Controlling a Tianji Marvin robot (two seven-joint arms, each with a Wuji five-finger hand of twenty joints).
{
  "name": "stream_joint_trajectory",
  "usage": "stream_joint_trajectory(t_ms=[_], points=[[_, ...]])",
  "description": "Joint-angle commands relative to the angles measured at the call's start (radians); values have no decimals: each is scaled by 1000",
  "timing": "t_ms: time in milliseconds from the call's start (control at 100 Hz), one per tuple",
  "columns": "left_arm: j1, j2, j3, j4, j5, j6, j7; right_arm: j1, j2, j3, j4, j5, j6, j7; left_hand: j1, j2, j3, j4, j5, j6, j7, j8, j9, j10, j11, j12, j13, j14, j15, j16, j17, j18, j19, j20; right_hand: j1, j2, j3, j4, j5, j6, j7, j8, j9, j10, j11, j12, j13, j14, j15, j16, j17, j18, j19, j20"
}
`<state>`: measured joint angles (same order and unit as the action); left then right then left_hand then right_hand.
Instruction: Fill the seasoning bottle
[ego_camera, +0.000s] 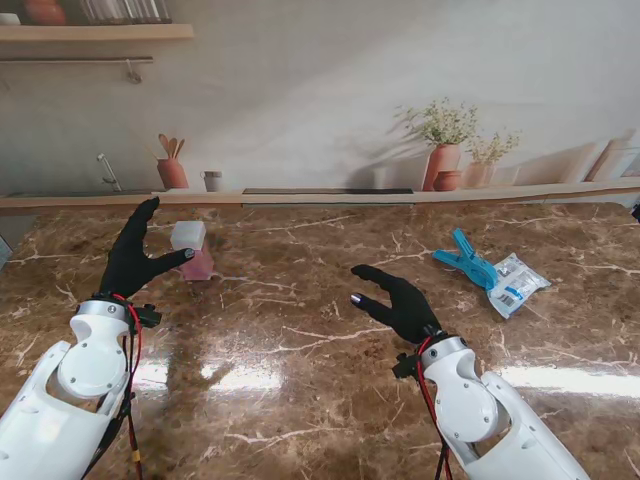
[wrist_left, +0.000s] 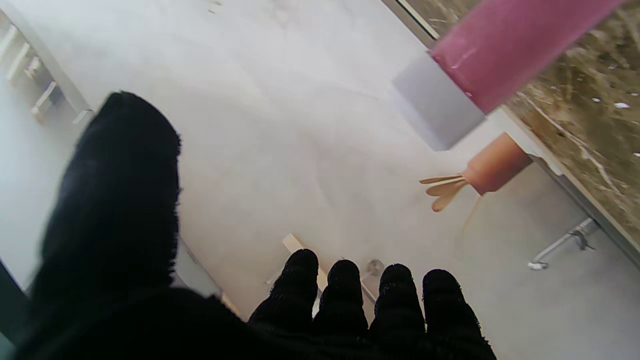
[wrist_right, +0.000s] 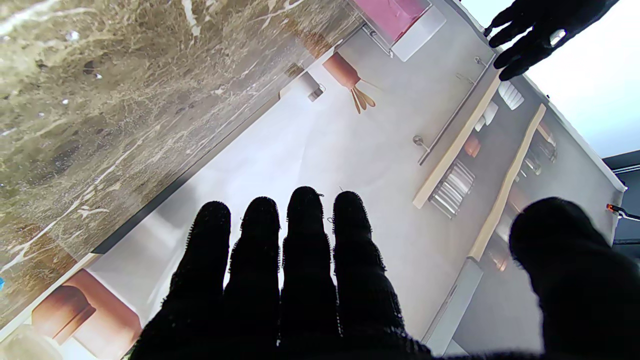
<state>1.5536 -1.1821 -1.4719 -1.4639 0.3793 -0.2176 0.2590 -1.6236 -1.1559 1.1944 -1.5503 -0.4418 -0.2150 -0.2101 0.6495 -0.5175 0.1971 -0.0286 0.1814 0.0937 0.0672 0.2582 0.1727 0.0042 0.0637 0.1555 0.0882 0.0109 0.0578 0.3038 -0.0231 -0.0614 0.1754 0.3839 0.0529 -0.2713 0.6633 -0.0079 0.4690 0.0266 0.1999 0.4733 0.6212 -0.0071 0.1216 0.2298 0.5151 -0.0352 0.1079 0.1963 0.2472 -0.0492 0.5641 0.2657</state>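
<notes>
The seasoning bottle (ego_camera: 192, 251) is pink with a frosted white cap and stands on the marble table (ego_camera: 300, 340) at the far left. In the left wrist view the bottle (wrist_left: 505, 45) is close and apart from the fingers (wrist_left: 345, 295). My left hand (ego_camera: 133, 255) is raised just left of the bottle, fingers spread, thumb tip near its side, holding nothing. My right hand (ego_camera: 400, 300) hovers open over the table's middle, with the fingers (wrist_right: 280, 270) partly bent. A clear refill packet (ego_camera: 515, 283) lies at the far right beside a blue clip (ego_camera: 466, 260).
A printed kitchen backdrop rises behind the table's far edge (ego_camera: 320, 200), showing pots, plants and a shelf. In the right wrist view the pink bottle (wrist_right: 395, 15) and my left hand (wrist_right: 535, 35) appear far off.
</notes>
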Motion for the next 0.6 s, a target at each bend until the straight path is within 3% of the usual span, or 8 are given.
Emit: stream_joint_trajectory(t_ms=[0, 110, 130, 160, 390, 590], points=[[-9, 0, -7, 38, -8, 18, 5, -11, -1, 1, -2, 6, 6, 19, -38, -33, 23, -39, -50, -17, -30, 8, -38, -53, -29, 2, -41, -62, -37, -20, -13, -62, -43, 17, 5, 11, -24, -2, 18, -22, 3, -11, 4, -15, 4, 11, 26, -14, 2, 14, 2, -3, 14, 17], [-33, -10, -5, 93, -35, 24, 33, -14, -1, -3, -6, 2, 5, 16, -47, -49, 43, -46, -47, -16, -58, 0, -41, -56, -43, 0, -39, -64, -40, -33, -8, -61, -56, 24, 6, 12, -26, -3, 19, -23, 4, -12, 5, -16, 4, 13, 27, -13, 2, 14, 2, -3, 13, 17], [-38, -12, -4, 103, -39, 25, 36, -14, -1, -4, -7, 2, 5, 16, -80, -67, 116, -60, -45, -14, -68, 9, -42, -55, -46, 4, -39, -61, -32, -18, -7, -61, -67, 44, 6, 12, -26, -3, 19, -23, 4, -12, 5, -14, 4, 13, 27, -13, 2, 14, 1, -2, 13, 17], [-45, -13, -3, 118, -44, 28, 38, -15, -1, -5, -9, 2, 5, 16, -90, -65, 137, -64, -47, -10, -72, 11, -43, -53, -48, 5, -33, -57, -27, -14, -5, -62, -69, 50, 6, 13, -26, -3, 18, -23, 3, -12, 6, -15, 5, 14, 27, -14, 2, 14, 1, -2, 13, 17], [-96, -24, 16, 226, -103, 29, 37, -26, 4, 0, -32, -14, 14, 26, -76, -74, 141, -64, -51, 15, -91, -20, -52, -36, -59, 1, -36, -65, -18, -5, 1, -92, -42, 61, 4, 15, -28, -3, 20, -24, 4, -12, 11, -16, 6, 18, 28, -15, 2, 15, -2, -4, 8, 17], [-131, -26, 46, 300, -118, 39, 22, -21, 4, -3, -33, -15, 20, 30, -83, -90, 141, -69, -49, 6, -90, -36, -61, -37, -71, -1, -40, -64, -31, -13, -4, -94, -56, 47, 12, 15, -27, -2, 29, -30, 8, -11, 19, -17, 9, 22, 33, -19, 3, 16, -2, -6, 7, 17]])
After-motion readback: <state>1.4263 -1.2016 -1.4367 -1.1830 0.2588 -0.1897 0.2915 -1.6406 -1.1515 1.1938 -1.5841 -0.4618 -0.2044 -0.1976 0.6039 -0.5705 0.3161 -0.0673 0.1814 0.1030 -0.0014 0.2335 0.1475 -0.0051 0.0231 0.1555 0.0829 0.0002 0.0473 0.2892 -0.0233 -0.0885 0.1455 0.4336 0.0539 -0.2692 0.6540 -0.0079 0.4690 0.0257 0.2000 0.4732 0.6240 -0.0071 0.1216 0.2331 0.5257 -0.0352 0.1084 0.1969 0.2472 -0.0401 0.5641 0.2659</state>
